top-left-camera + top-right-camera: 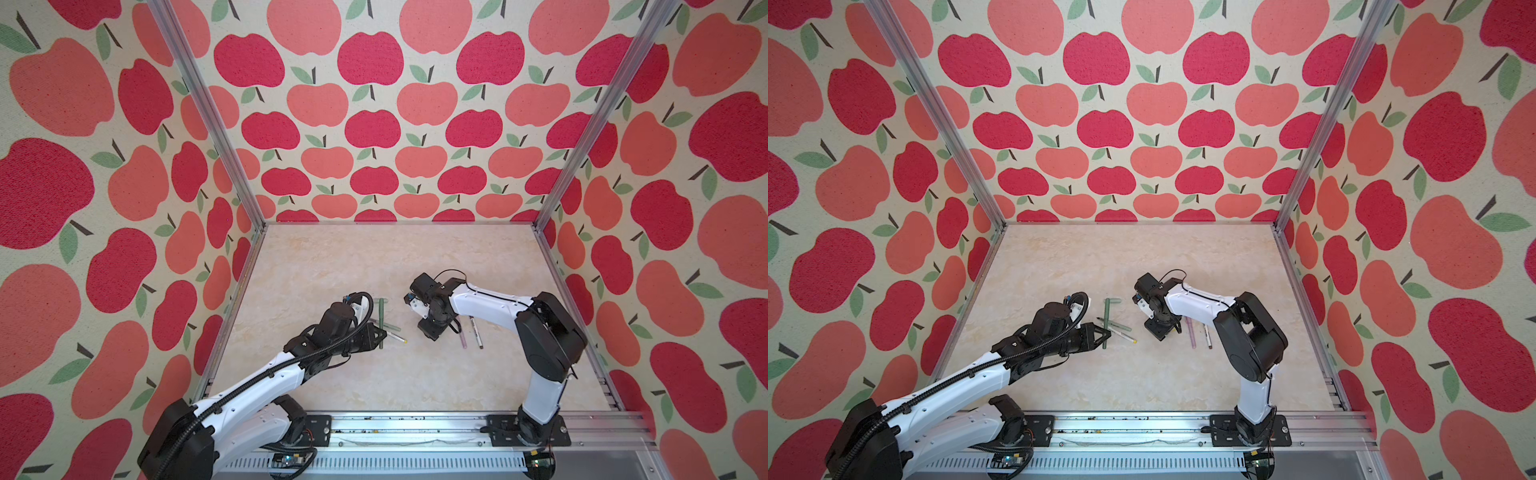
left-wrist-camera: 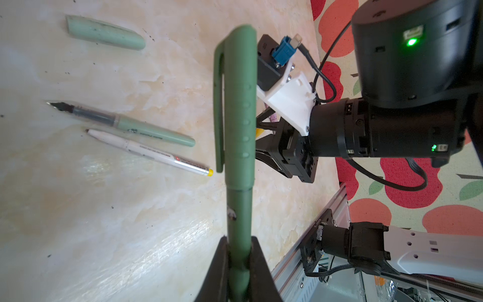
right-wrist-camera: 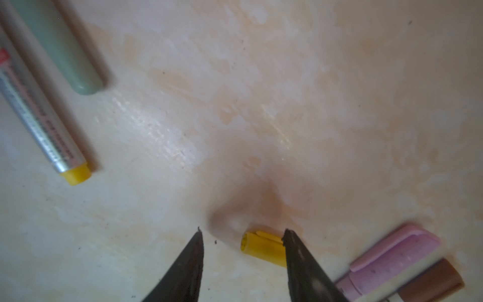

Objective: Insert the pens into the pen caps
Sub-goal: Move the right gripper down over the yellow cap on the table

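Now right gripper [image 3: 242, 230], jaws apart, over yellow cap [image 3: 261, 248], its long axis jaw-to-jaw; left gripper [image 2: 239, 243] clamped on dark green pen [image 2: 239, 204].

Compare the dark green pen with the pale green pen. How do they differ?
The dark green pen is clamped in the left gripper; the pale green pen lies free on the table. The dark green pen wears its dark green cap; the pale green pen's dark tip is bare, its pale green cap lying apart. Both are slim green pens.
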